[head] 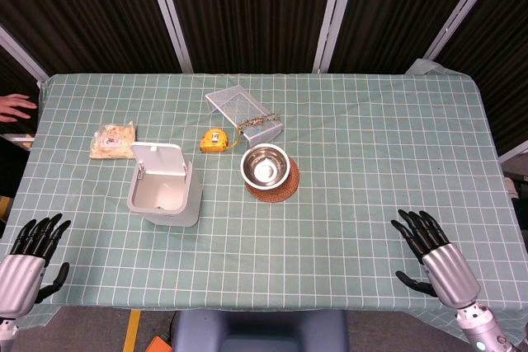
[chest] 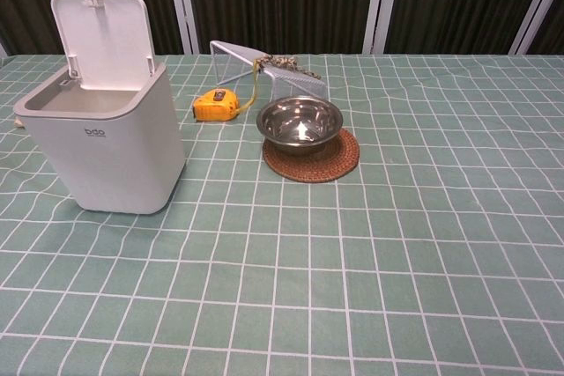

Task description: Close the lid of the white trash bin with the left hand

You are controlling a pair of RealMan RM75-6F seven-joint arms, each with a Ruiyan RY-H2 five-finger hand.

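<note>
- Resting at the near-left corner of the worktop (head: 346, 204), the left hand (head: 33, 249) has its dark fingers (head: 51, 228) spread apart and pointing up the cloth; it holds nothing and touches nothing but the checked cloth under it.
- Over at the near-right edge, the right hand (head: 429, 245) lies the same way, fingers (head: 412, 227) fanned out, thumb off to the side, nothing in it.
- Both hands show only from the head camera; the chest view does not take them in.
- The white trash bin (chest: 106, 147) stands on the left half of the worktop, well apart from the left hand and further up the cloth from it.
- Its lid (chest: 104, 37) is tipped upright on the hinge at the back edge, so the bin's inside is open to view.
- Just right of the bin sits a steel bowl (chest: 300, 121) on a round woven mat (chest: 339, 163).
- A yellow tape measure (chest: 218, 106) lies behind, between bin and bowl, with a wire rack (head: 241, 109) further back.
- A clear packet (head: 112, 139) lies beyond the bin on the left.
- Somebody's bare hand (head: 15, 107) rests at the far-left edge.
</note>
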